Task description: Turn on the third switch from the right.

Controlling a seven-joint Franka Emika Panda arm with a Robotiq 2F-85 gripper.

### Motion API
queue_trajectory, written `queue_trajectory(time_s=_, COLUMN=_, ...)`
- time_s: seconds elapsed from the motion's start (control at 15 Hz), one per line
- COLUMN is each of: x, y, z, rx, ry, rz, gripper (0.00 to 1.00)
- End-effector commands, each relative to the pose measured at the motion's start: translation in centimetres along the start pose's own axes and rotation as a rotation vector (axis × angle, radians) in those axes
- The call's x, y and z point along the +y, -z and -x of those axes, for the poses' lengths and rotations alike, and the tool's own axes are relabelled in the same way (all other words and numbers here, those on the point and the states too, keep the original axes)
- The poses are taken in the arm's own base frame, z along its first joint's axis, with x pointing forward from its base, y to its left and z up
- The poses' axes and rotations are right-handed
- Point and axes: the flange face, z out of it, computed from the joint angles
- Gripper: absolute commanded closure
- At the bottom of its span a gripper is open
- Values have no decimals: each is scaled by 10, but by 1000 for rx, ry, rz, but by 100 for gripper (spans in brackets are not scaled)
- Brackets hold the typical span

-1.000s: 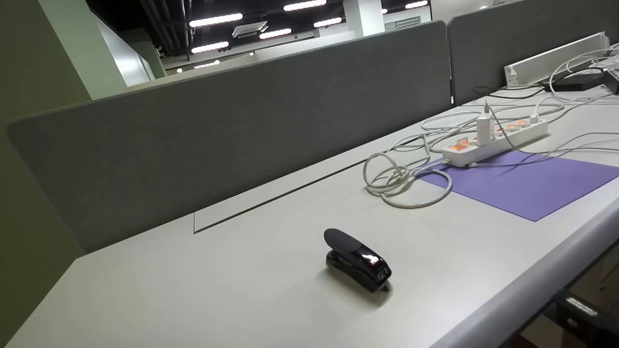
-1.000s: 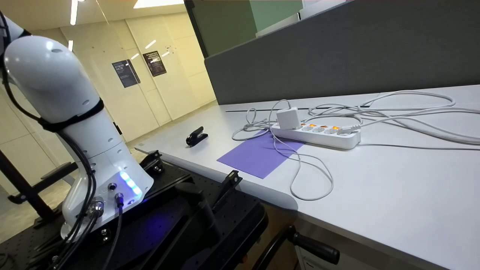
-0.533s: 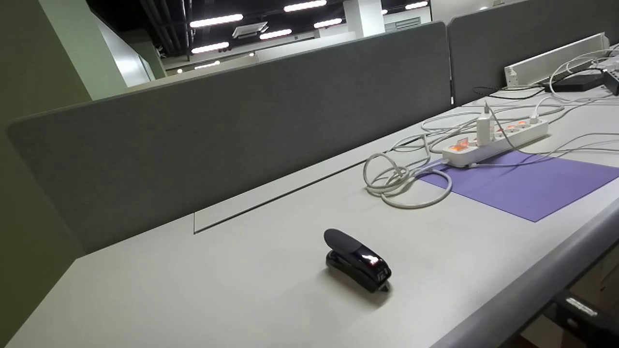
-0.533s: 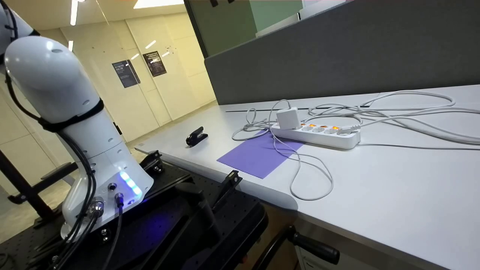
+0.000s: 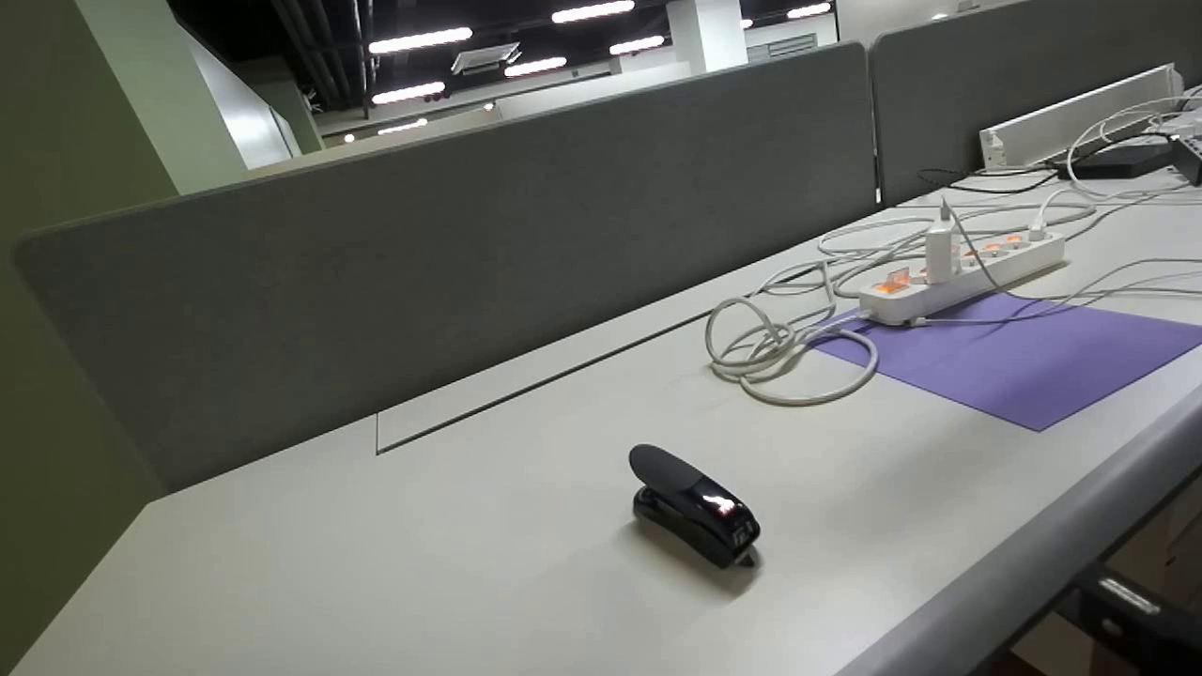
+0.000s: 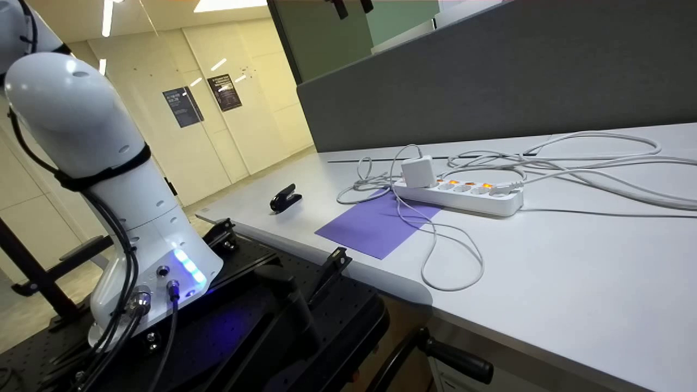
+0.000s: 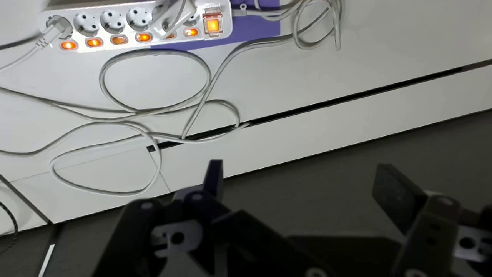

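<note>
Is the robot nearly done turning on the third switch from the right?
Not really. Done: the big main switch glows, so the power strip seems to have power. In hand: no press yet; the gripper is open, away from the strip. Left: the press itself. The third switch, counting from the end away from the main switch, looks dimmer than its neighbours, so it's probably off.

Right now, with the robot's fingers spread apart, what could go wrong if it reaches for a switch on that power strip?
The small orange switches sit close together in a row on the power strip, so the spread fingers might press a neighbour as well. The white adapter partly hides one switch in the wrist view and could get bumped. Looped cables lie beside the strip; a finger might snag one and drag the strip.
</note>
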Motion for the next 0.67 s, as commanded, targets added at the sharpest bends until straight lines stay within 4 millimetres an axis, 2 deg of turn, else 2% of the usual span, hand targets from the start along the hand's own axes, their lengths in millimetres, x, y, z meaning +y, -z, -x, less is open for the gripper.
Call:
queue_trajectory(time_s=0.0, x=0, y=0, z=-1, rx=1, ry=-9, rz=23, gripper=0)
queue_trajectory(time_s=0.2, x=26, y=-18, z=-4, rx=-53, ry=-49, rz=21, gripper=0)
queue_trajectory(time_s=0.6, x=111, y=-68, z=-2, rx=-141, ry=-160, rz=70, gripper=0)
